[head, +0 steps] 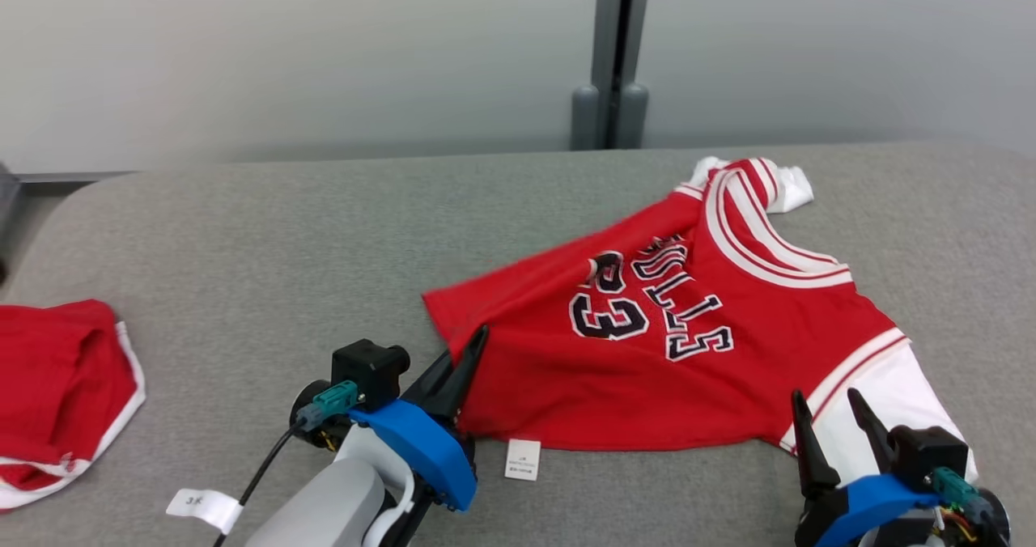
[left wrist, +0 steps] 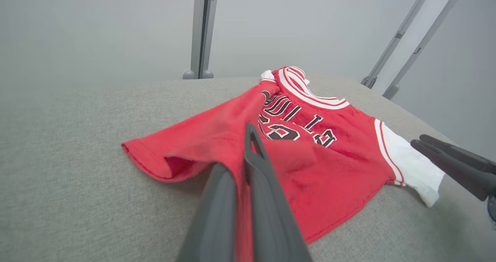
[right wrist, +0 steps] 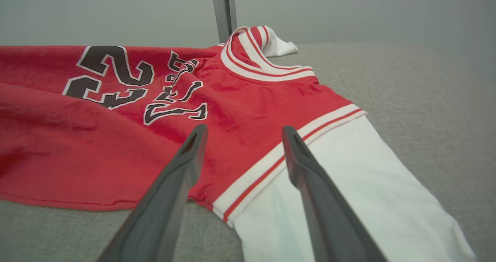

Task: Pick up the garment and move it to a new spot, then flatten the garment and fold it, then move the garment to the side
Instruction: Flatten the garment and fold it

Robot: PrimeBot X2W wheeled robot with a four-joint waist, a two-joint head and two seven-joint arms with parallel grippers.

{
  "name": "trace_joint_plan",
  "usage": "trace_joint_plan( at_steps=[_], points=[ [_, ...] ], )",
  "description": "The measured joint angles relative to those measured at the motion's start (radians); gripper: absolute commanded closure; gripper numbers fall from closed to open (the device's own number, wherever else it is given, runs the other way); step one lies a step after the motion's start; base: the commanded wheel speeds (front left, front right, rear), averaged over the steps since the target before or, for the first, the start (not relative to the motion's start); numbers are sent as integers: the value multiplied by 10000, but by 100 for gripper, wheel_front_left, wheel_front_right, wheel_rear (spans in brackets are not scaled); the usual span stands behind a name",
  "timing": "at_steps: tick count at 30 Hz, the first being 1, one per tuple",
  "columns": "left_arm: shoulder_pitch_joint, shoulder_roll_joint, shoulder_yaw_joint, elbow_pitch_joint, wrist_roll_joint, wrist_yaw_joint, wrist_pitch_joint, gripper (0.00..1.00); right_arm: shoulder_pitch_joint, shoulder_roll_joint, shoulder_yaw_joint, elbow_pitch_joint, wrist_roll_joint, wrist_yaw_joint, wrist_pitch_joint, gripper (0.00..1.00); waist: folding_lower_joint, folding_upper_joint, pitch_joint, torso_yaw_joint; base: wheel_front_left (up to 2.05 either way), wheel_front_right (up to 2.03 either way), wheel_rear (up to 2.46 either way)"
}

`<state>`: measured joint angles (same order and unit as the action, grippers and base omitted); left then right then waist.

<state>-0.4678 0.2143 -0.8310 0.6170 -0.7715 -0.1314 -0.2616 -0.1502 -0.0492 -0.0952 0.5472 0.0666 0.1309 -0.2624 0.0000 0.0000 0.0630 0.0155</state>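
Currently, the left gripper (head: 473,349) fingers clamp the hem of the red numbered fleece jersey (head: 647,353); the right gripper (head: 825,401) fingers, apart over its white sleeve (head: 894,393), should close there before an even lift.

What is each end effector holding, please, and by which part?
Left end effector pinches the red jersey at its hem; right end effector is open, empty.

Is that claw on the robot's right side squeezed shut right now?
No, the right gripper is open, its two fingers spread well apart in front of the jersey.
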Motion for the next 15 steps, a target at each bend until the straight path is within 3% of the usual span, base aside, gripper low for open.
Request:
trace_joint_plan(
  at_steps=[8, 15],
  points=[
    [591, 50, 514, -802, 385, 21, -2, 100, 149, 0, -25, 138, 140, 0, 0, 0, -1, 0, -244, 547, 0, 0, 0],
    [67, 560, 1145, -113, 602, 121, -2, 100, -54, 8, 311, 58, 150, 0, 0, 0, -1, 0, 434, 288, 0, 0, 0]
  ],
)
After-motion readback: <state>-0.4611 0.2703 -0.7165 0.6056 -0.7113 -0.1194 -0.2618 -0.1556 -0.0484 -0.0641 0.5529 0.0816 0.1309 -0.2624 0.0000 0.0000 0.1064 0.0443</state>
